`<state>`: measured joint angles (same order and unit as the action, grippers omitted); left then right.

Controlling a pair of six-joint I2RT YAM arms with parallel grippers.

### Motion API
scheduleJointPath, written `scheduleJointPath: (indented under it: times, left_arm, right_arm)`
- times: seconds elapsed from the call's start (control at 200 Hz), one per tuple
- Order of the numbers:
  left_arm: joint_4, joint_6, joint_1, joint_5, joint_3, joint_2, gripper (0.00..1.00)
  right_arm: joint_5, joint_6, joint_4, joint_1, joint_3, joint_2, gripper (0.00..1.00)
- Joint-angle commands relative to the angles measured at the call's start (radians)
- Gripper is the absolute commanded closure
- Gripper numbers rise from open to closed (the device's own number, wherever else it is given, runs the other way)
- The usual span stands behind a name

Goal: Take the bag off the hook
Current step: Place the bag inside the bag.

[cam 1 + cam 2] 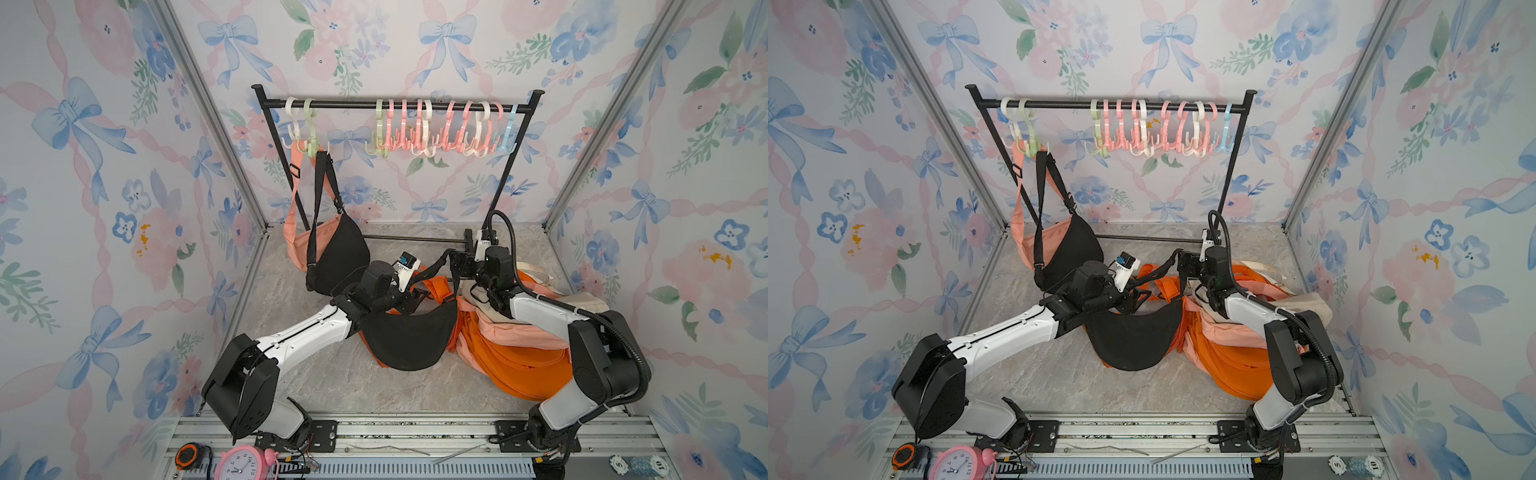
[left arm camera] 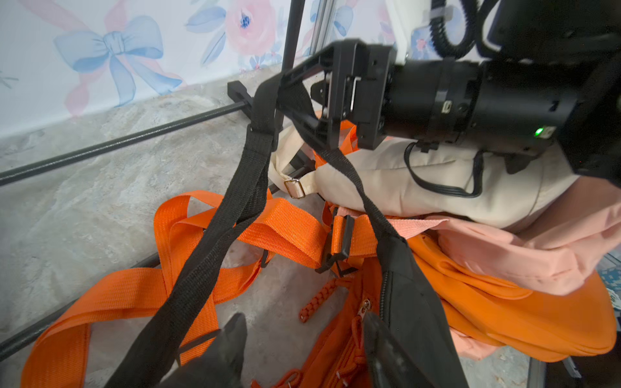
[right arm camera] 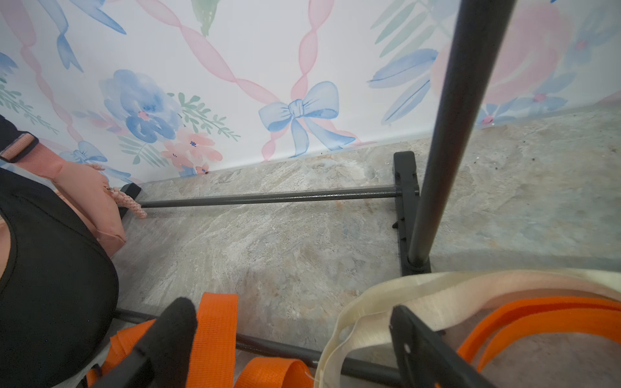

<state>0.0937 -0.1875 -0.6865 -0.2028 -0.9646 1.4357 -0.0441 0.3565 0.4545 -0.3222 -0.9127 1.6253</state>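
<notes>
Hanging at upper left, the bag (image 1: 340, 253) is looking soft, light and floppy. Left gripper (image 2: 302, 332) and right gripper (image 3: 290, 312) are both gaping wide, gripping nothing. Best hold: its strap (image 1: 318, 195), just under the hook (image 1: 311, 133).

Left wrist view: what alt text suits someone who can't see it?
A black strap drapes over the right gripper, above heaped orange, pink and cream bags on a marbled floor. The left gripper's tips show nearest the camera.
</notes>
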Motion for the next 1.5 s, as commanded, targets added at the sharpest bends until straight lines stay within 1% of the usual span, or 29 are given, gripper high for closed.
scheduleJointPath:
  times: [0.0,0.085,0.175,0.27,0.355,0.425,0.535,0.69,0.77,0.86,0.95,1.08,1.15,1.245,1.36,1.495]
  left_arm:
    - [-0.009,0.023,0.008,0.017,-0.027,-0.067,0.40]
    - [-0.017,0.014,0.020,-0.010,-0.044,-0.072,0.39]
    - [-0.105,-0.003,0.032,-0.054,-0.109,-0.035,0.39]
    - [-0.193,-0.041,0.048,-0.117,-0.164,0.022,0.39]
    - [-0.219,-0.090,0.068,-0.134,-0.173,0.057,0.39]
    - [-0.225,-0.102,0.081,-0.154,-0.171,0.067,0.39]
    - [-0.250,-0.046,0.084,-0.278,-0.177,0.060,0.40]
    - [-0.428,0.072,0.074,-0.263,-0.256,0.078,0.42]
    - [-0.529,0.109,0.075,-0.212,-0.301,0.087,0.43]
    - [-0.608,0.130,0.085,-0.157,-0.317,0.079,0.41]
    - [-0.670,0.132,0.099,-0.117,-0.319,0.060,0.39]
    - [-0.730,0.144,0.092,-0.063,-0.289,0.020,0.36]
    - [-0.741,0.147,0.091,0.013,-0.256,-0.013,0.34]
    - [-0.756,0.147,0.097,0.143,-0.227,-0.054,0.32]
    - [-0.813,0.161,0.107,0.247,-0.228,-0.054,0.31]
    - [-0.813,0.144,0.113,0.384,-0.216,-0.057,0.31]
  right_arm:
    - [0.011,0.007,-0.025,0.006,-0.023,-0.026,0.04]
    - [0.021,0.004,-0.042,0.005,-0.025,-0.041,0.00]
    - [0.024,-0.002,-0.078,0.005,-0.031,-0.060,0.03]
    - [0.039,-0.003,-0.116,0.003,-0.036,-0.086,0.03]
    - [0.052,-0.002,-0.165,0.000,-0.038,-0.113,0.03]
    - [0.056,0.001,-0.185,0.000,-0.023,-0.143,0.03]
    - [0.068,-0.008,-0.240,0.000,-0.024,-0.189,0.03]
    - [0.073,-0.010,-0.281,0.000,-0.043,-0.213,0.03]
    - [0.072,-0.009,-0.294,0.001,-0.058,-0.211,0.03]
    - [0.074,-0.004,-0.309,0.001,-0.078,-0.202,0.03]
    - [0.081,0.002,-0.315,0.002,-0.098,-0.194,0.03]
    - [0.090,0.011,-0.339,0.000,-0.140,-0.177,0.03]
    - [0.096,0.015,-0.340,0.000,-0.153,-0.173,0.03]
    - [0.096,0.012,-0.343,0.001,-0.166,-0.170,0.03]
    - [0.089,0.011,-0.346,0.002,-0.172,-0.165,0.03]
    - [0.073,0.015,-0.345,0.004,-0.161,-0.160,0.03]
